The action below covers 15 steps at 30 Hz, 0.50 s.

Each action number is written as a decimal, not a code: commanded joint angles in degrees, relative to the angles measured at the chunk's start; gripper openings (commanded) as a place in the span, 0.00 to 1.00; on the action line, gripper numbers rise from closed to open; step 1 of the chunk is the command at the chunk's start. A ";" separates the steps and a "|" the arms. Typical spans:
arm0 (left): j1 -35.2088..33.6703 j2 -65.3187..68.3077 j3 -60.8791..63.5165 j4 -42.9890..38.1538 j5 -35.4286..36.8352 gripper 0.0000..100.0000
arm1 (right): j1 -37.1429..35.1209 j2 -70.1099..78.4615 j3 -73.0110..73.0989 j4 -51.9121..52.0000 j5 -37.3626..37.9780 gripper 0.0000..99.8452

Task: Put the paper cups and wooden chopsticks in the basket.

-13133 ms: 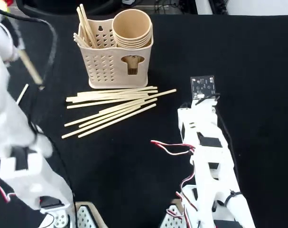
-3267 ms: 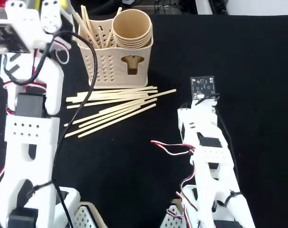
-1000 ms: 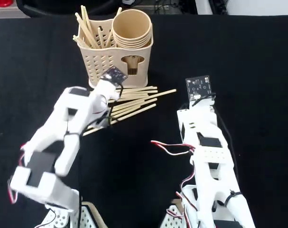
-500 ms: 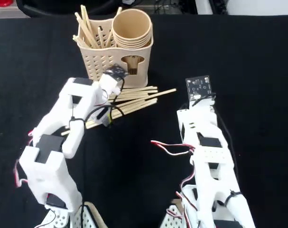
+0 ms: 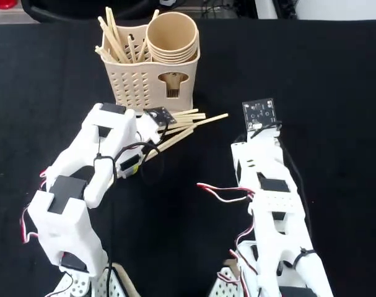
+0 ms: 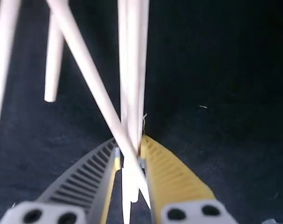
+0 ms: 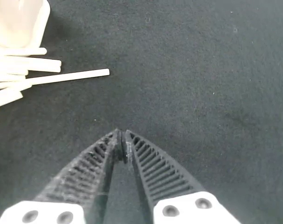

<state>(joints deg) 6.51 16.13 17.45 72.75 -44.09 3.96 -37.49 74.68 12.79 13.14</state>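
Upper left of the high view, the basket [image 5: 152,83] already has the paper cups [image 5: 172,34] nested in its right compartment, with some upright chopsticks [image 5: 113,37] in the left one. The loose chopsticks [image 5: 197,119] lie on the table [image 5: 336,93] just below it. The left jaws are pinching a few pinched sticks [image 6: 132,93] close to one end, which I'd guess is so they can be tipped upright for the drop. The right jaws are pressed together on nothing, low over bare table, probably parked out of the way.

Bright, even light glares off the pale chopsticks [image 6: 132,70]; the black table [image 5: 336,93] swallows shadows.
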 commanded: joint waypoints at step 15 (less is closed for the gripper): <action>-15.69 -23.65 20.35 8.35 -19.96 0.03 | 0.53 -1.19 -0.40 -0.88 0.44 0.01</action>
<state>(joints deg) -4.13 1.10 32.75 80.48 -57.45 3.96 -37.49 74.68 12.79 13.14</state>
